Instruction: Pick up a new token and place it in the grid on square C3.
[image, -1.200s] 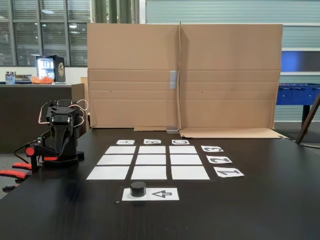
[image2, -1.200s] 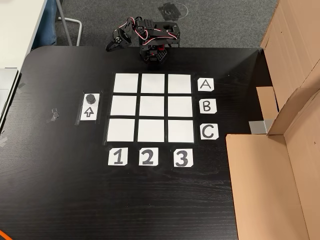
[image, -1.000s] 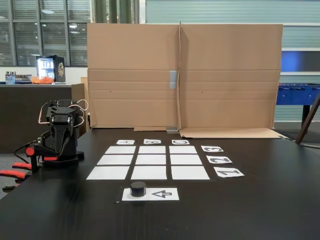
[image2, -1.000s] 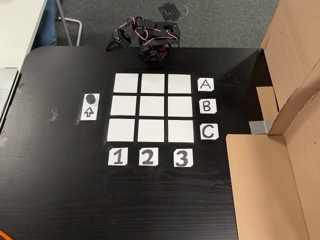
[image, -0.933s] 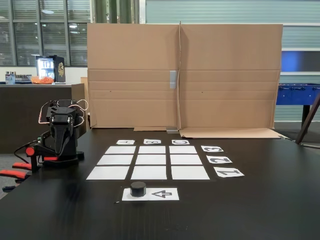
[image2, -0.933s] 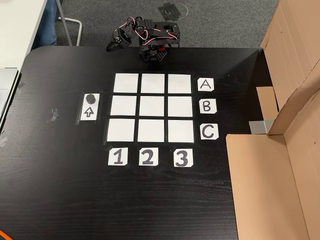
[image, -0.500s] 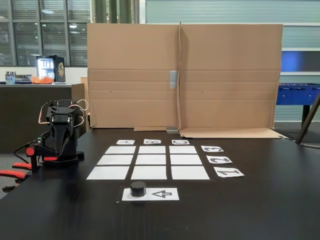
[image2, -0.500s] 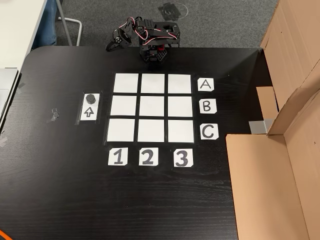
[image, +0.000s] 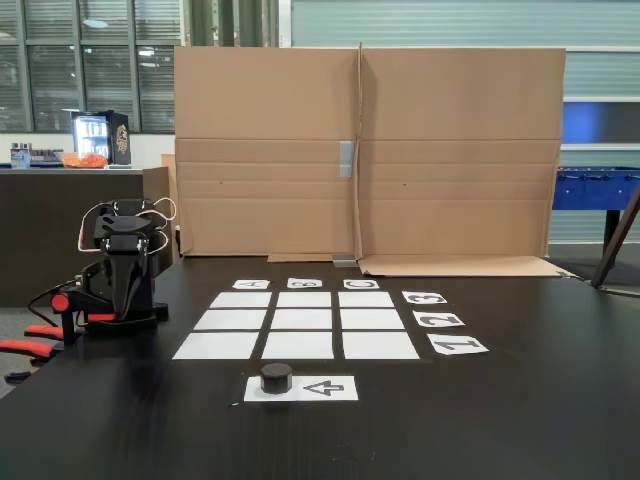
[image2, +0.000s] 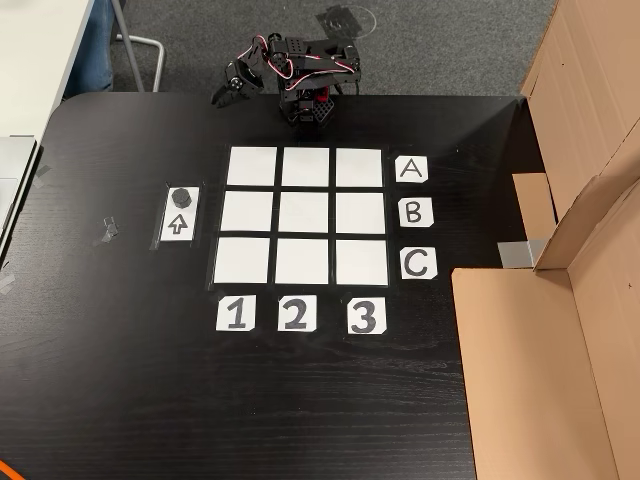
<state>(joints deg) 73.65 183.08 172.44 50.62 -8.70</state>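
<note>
In the side-on fixed view, the arm (image: 118, 270) is sitting folded at the left edge of the frame, on the black table (image: 500, 420). Its gripper is tucked down in front of the body, too dark to tell whether it is released or clenched. The token (image: 276, 377) is resting low in the centre of the frame on the left end of the arrow sheet (image: 318, 388), beside the printed arrow. The grid (image: 300, 324) is lying just above it in the picture, all cells bare. Square C3 (image: 365, 299) is showing as the upper right cell, below the C label and beside the 3 label. A cardboard screen (image: 370, 150) is standing across the upper half.

In the top-down fixed view, the arm (image2: 305, 75) is sitting at the upper centre of the frame, with the gripper (image2: 224, 92) pointing toward the left; its state cannot be made out. The token (image2: 180, 196) is sitting at centre left on the arrow sheet (image2: 178, 222), well apart from the gripper. The grid (image2: 305, 215) is lying mid-frame, and square C3 (image2: 361, 263) is its lower right cell. The cardboard screen (image2: 560, 300) is lying along the right side.
</note>
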